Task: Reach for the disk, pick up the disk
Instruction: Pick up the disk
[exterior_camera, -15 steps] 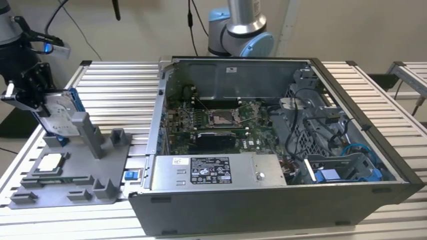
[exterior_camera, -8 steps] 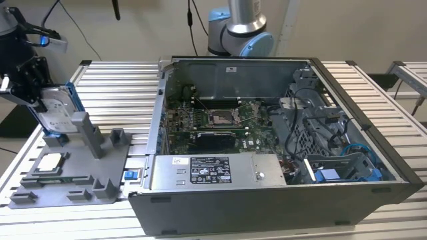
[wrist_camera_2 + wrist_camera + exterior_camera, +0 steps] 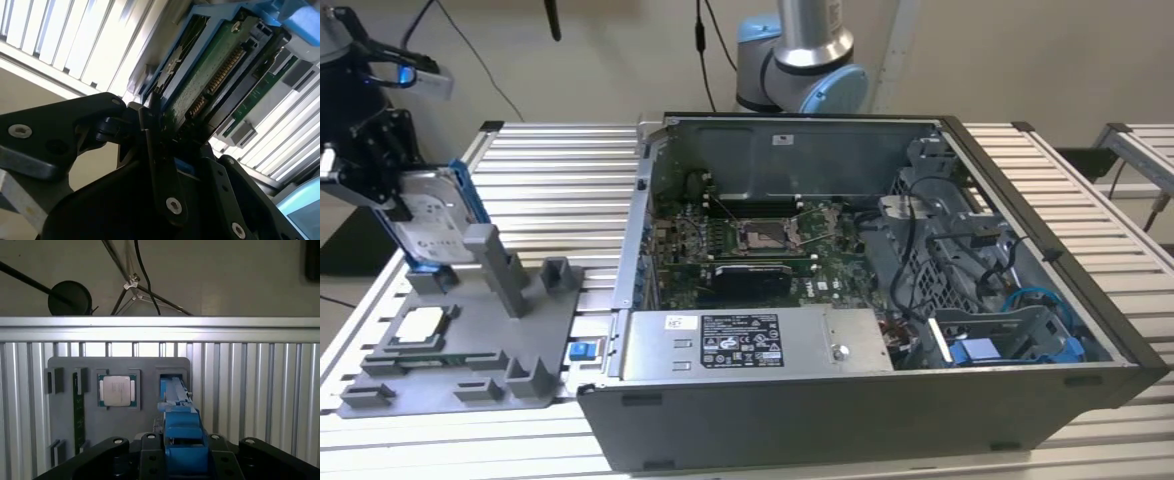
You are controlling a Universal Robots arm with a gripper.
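- Black gripper (image 3: 398, 200) sits at the exterior view's left, above the grey fixture tray (image 3: 520, 340) on the slatted aluminium table (image 3: 547, 170).
- Jaws are closed onto the disk (image 3: 434, 222), which sits edge-on between them with one jaw on each side.
- In the first wrist view, the blue rail (image 3: 176, 407) on the disk's edge runs straight out from the gripper (image 3: 177, 452). A black finger (image 3: 150, 455) presses on either side of it, with no gap visible.
- In the second wrist view, the disk (image 3: 210, 75) shows its green circuit-board face with blue rails along both long edges. One finger (image 3: 154, 150) lies flat against the near rail.
- The disk stands roughly upright, leaning a little. Its silver face is towards the exterior camera and its top end is in the jaws.
- Its lower end is at the slot (image 3: 172, 377) in the tray (can't tell whether it has cleared the slot or is seated in it).
- The square silver chip (image 3: 119, 390) lies flat in its own recess just beside that slot, apart from the jaws.
- The open computer case (image 3: 854, 420) is on the exterior view's right of the tray, well apart from the gripper.
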